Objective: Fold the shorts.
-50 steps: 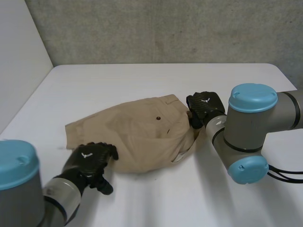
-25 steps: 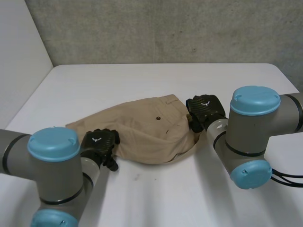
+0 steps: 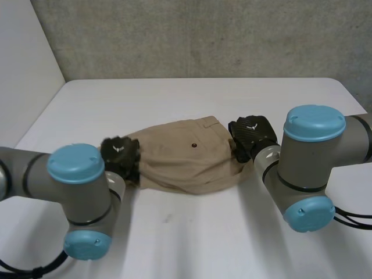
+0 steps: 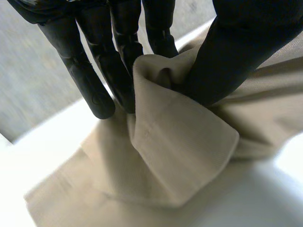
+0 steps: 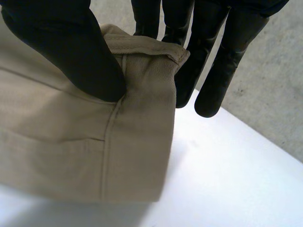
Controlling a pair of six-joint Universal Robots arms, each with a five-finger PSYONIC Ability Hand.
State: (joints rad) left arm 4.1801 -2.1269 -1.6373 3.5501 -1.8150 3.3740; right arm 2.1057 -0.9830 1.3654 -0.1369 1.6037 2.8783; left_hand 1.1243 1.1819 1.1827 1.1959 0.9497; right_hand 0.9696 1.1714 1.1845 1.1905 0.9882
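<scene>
The shorts (image 3: 186, 160) lie across the middle of the desk (image 3: 203, 104). My left fingers (image 4: 90, 80) sit at their left end and my right fingers (image 5: 227, 61) at their right end, with cloth between thumb and fingers on each side.

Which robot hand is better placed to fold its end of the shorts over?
Left, probably: the left robot hand pinches the bunched leg end of the shorts, with flat cloth ahead to fold onto. The right robot hand pinches the waistband corner, a fit anchor.
</scene>
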